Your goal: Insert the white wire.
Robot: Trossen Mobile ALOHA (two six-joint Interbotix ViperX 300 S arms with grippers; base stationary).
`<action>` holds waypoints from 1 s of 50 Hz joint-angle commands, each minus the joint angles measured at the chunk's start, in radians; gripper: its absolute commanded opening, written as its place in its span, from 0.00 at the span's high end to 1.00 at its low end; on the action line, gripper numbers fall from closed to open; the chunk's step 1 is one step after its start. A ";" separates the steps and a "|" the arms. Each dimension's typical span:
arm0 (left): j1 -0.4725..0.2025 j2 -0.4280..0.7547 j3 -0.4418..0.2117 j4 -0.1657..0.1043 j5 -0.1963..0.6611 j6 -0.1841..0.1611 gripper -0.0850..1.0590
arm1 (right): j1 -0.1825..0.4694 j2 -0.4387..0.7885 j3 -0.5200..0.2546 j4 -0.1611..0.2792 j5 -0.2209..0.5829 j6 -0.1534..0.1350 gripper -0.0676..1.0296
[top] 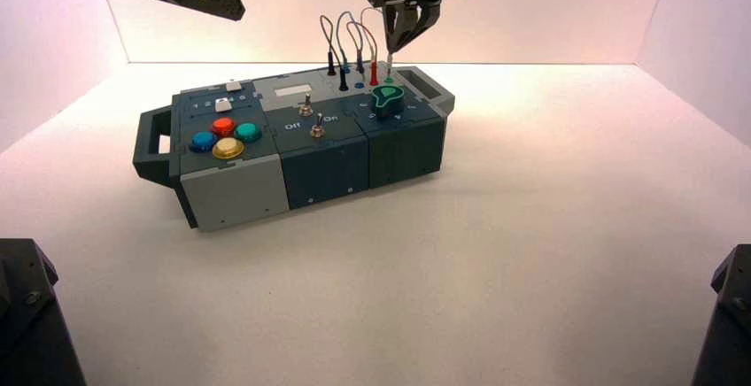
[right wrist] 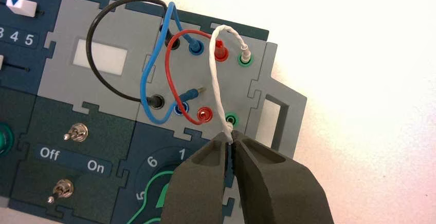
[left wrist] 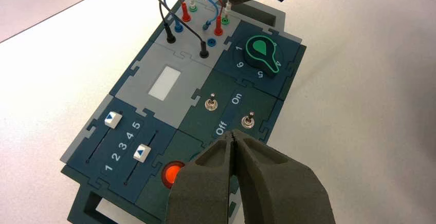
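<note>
White at the near plug [right wrist: 229, 127], pinched in the narrowed jaws of the right gripper [right wrist: 230, 141] over the near green socket [right wrist: 232, 118]: looks lined up, likely needs pushing home and letting go. Farther across the grey panel [right wrist: 123, 36], see the white wire [right wrist: 214, 75] arch to its other end, already seated in the far green socket [right wrist: 246, 60]; high above the box's left part, note the left gripper [left wrist: 232, 133], idle, jaws together. Hard to make out: pin depth at the near socket, partly hidden behind the plug in the right wrist view.

The box [top: 323, 163] (wires [top: 341, 36] looping up) stands on the table [top: 496, 271].
</note>
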 commanded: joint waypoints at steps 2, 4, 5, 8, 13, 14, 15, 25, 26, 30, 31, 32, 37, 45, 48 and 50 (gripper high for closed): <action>-0.006 -0.005 -0.014 0.002 -0.008 0.002 0.95 | 0.008 -0.011 -0.037 -0.002 -0.009 0.000 0.96; -0.006 -0.005 -0.014 0.003 -0.008 0.003 0.95 | 0.008 -0.006 -0.038 -0.002 -0.009 0.000 0.96; -0.006 -0.006 -0.014 0.003 -0.006 0.003 0.95 | 0.006 -0.006 -0.038 -0.003 -0.009 0.000 0.96; -0.006 -0.006 -0.014 0.003 -0.008 0.003 0.95 | 0.008 -0.005 -0.040 -0.003 -0.009 0.000 0.96; -0.006 -0.009 -0.014 0.003 -0.008 0.003 0.95 | 0.006 -0.005 -0.040 -0.005 -0.009 0.000 0.96; -0.006 -0.009 -0.014 0.003 -0.008 0.003 0.95 | 0.006 -0.005 -0.038 -0.006 -0.008 -0.002 0.96; -0.006 -0.009 -0.014 0.003 -0.006 0.003 0.95 | 0.006 -0.006 -0.038 -0.006 -0.009 -0.002 0.96; -0.006 -0.009 -0.014 0.005 -0.008 0.003 0.95 | 0.006 -0.006 -0.040 -0.012 -0.008 -0.002 0.96; -0.006 -0.009 -0.014 0.005 -0.008 0.003 0.95 | 0.006 -0.005 -0.038 -0.011 -0.008 -0.002 0.96; -0.006 -0.009 -0.014 0.003 -0.006 0.003 0.95 | 0.006 -0.002 -0.038 -0.012 -0.008 -0.002 0.96; -0.006 -0.009 -0.014 0.005 -0.006 0.003 0.95 | 0.006 -0.002 -0.037 -0.011 -0.008 -0.002 0.96; -0.006 -0.009 -0.014 0.005 -0.008 0.003 0.95 | 0.006 0.000 -0.037 -0.012 -0.008 -0.002 0.96; -0.006 -0.009 -0.014 0.005 -0.008 0.003 0.95 | 0.006 0.003 -0.034 -0.012 -0.008 -0.002 0.96; -0.006 -0.009 -0.012 0.005 -0.008 0.003 0.95 | 0.006 0.015 -0.031 -0.012 -0.009 -0.002 0.96; -0.006 -0.009 -0.012 0.005 -0.008 0.003 0.95 | 0.006 0.020 -0.031 -0.012 -0.009 -0.002 0.96; -0.006 -0.009 -0.012 0.005 -0.006 0.003 0.95 | 0.006 0.026 -0.031 -0.011 -0.009 -0.002 0.96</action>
